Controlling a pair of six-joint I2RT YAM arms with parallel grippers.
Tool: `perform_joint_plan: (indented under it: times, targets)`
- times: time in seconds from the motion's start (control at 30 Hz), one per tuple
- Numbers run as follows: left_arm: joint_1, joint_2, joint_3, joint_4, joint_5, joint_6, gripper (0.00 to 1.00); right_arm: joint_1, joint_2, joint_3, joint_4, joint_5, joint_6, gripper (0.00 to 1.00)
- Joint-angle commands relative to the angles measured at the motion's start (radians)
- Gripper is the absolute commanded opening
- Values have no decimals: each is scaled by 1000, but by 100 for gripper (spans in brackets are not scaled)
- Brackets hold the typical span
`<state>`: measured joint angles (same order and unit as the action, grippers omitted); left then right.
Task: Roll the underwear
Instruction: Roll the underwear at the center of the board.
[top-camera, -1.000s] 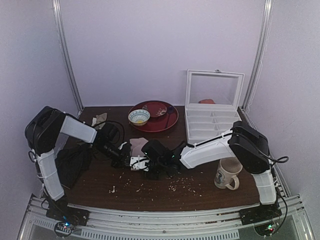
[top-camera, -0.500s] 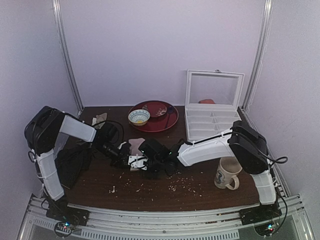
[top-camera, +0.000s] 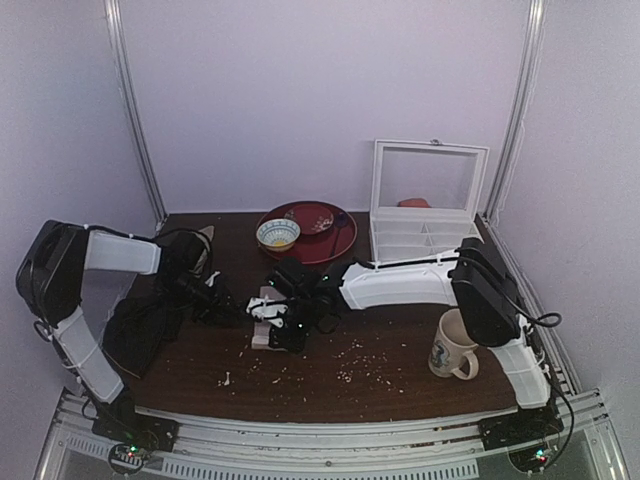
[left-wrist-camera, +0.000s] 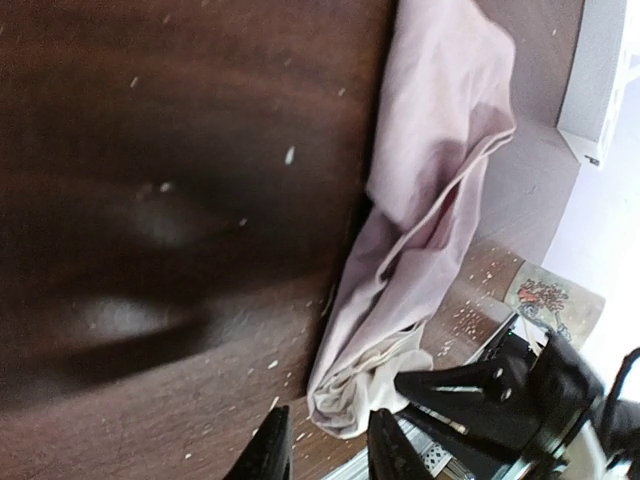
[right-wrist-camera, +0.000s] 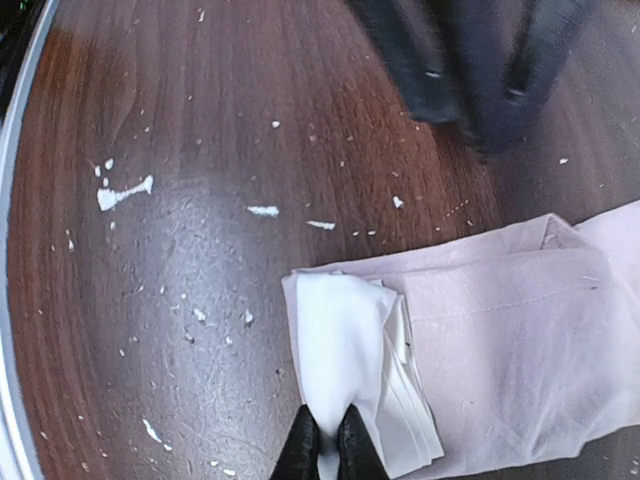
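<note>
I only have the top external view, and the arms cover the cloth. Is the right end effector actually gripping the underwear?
Observer: Yes. In the right wrist view, the right end effector is shut on the whitish folded end of the underwear.
Operator: And the left one?
Observer: The left wrist view shows the left end effector open and empty, just short of the garment.
Operator: Any roll formed?
Observer: Only that near end looks bunched. The rest lies long and loosely creased.

place: lab test cell | evidence: plain lilac walls (top-camera: 300, 100); aluminium frame rails (top-camera: 132, 110); wooden table (top-camera: 400, 385)
</note>
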<state>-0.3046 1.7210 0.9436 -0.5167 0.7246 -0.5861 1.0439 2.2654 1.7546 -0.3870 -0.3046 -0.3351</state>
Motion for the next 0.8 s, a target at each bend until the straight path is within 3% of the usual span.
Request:
perform_joint_plan:
  times: [0.0,0.77]
  targets:
    - [3,-42,-43,-7,-25,0,36,-67,89,137,-185,-205,140,0]
    - [-41,-84,-137,120,16,26,37,-160,321,406,-379,-651,334,0]
